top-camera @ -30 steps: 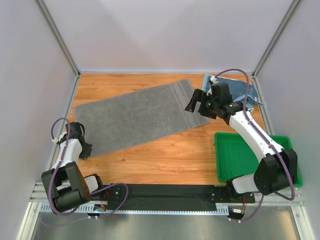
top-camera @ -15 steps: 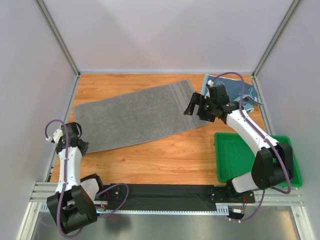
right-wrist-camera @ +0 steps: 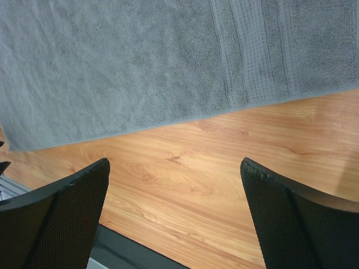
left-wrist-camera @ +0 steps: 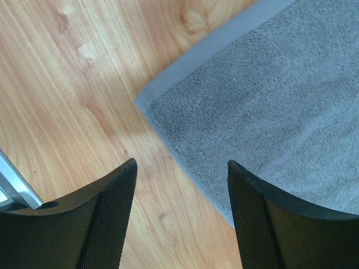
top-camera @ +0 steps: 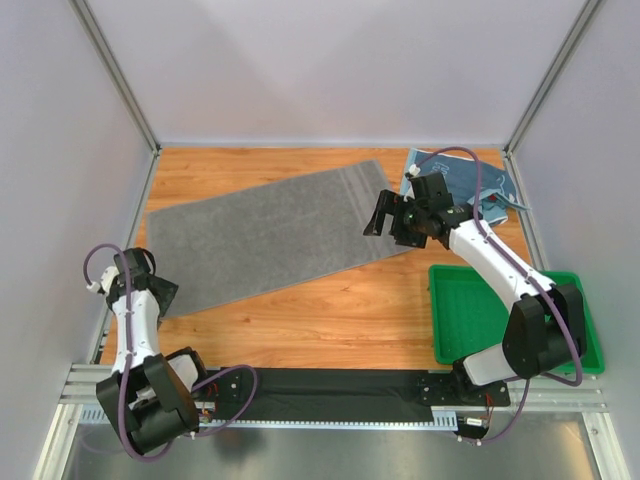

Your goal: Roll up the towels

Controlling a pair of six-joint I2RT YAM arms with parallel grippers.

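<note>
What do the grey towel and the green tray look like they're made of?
Grey towel: likely cotton terry, matte, going by its fuzzy looped pile and woven band near one end. Green tray: probably moulded plastic, uniform smooth colour with raised rim.

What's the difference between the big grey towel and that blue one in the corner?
The grey towel is spread out flat across the middle of the wooden table; the light blue towel lies rumpled in the far right corner. The grey towel is mostly in view and looks much larger, while the light blue towel is partly hidden under the right arm. Both lie on the table, and neither is rolled yet.
</note>
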